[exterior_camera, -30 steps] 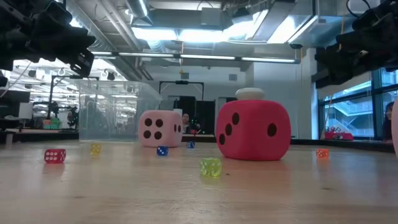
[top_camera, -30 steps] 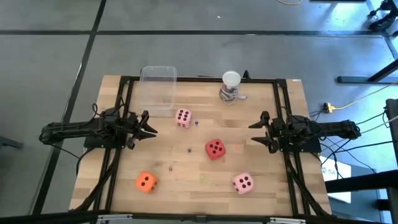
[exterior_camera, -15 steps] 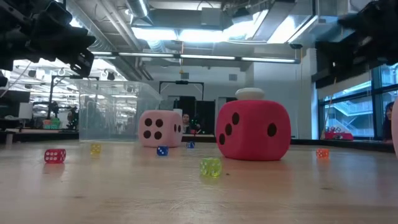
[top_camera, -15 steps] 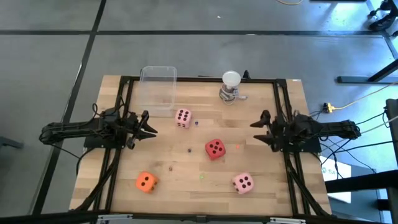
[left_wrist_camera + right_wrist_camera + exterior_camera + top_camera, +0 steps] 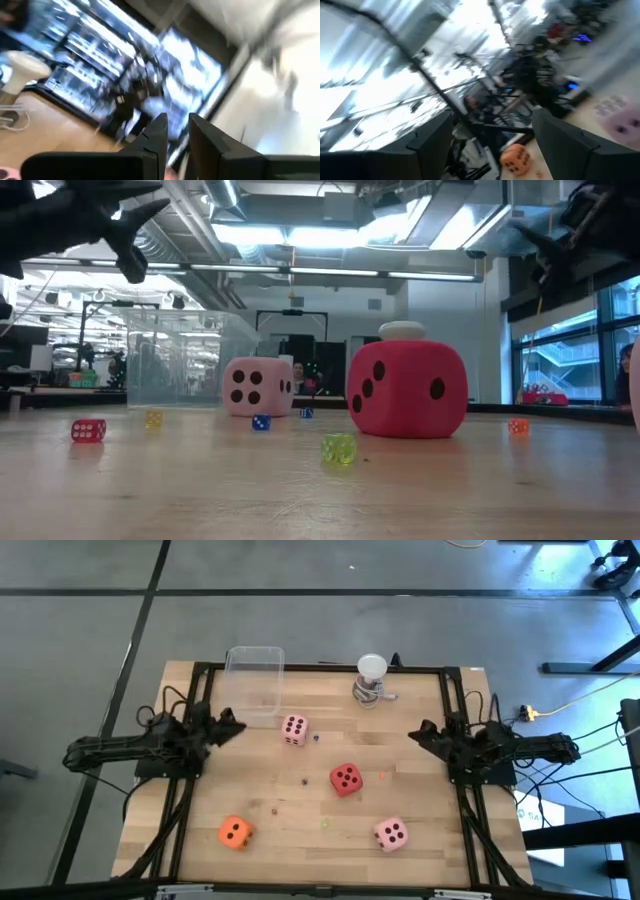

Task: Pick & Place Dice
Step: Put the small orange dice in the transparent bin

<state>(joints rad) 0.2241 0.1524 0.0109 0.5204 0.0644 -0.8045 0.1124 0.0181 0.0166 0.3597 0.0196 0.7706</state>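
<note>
Four soft dice rest on the wooden table: a pale pink one (image 5: 293, 729) toward the far side, a red one (image 5: 346, 779) in the middle, an orange one (image 5: 235, 832) near left and a second pale pink one (image 5: 391, 834) near right. My left gripper (image 5: 232, 726) hangs above the table's left side, tipped upward; its fingers (image 5: 159, 134) stand a little apart with nothing between them. Over the right side my right gripper (image 5: 417, 733) is also tipped upward, wide open and empty. The right wrist view shows the orange die (image 5: 515, 159).
A clear plastic box (image 5: 254, 685) stands at the far left. A white round-topped object (image 5: 371, 678) on a metal base stands at the far middle. Several tiny coloured dice, such as a yellow-green one (image 5: 338, 448), lie scattered on the table.
Both grippers have rolled about their own axes and tipped upward, rising a little above the table's sides. Neither has changed its finger gap. The dice lie where they were.
</note>
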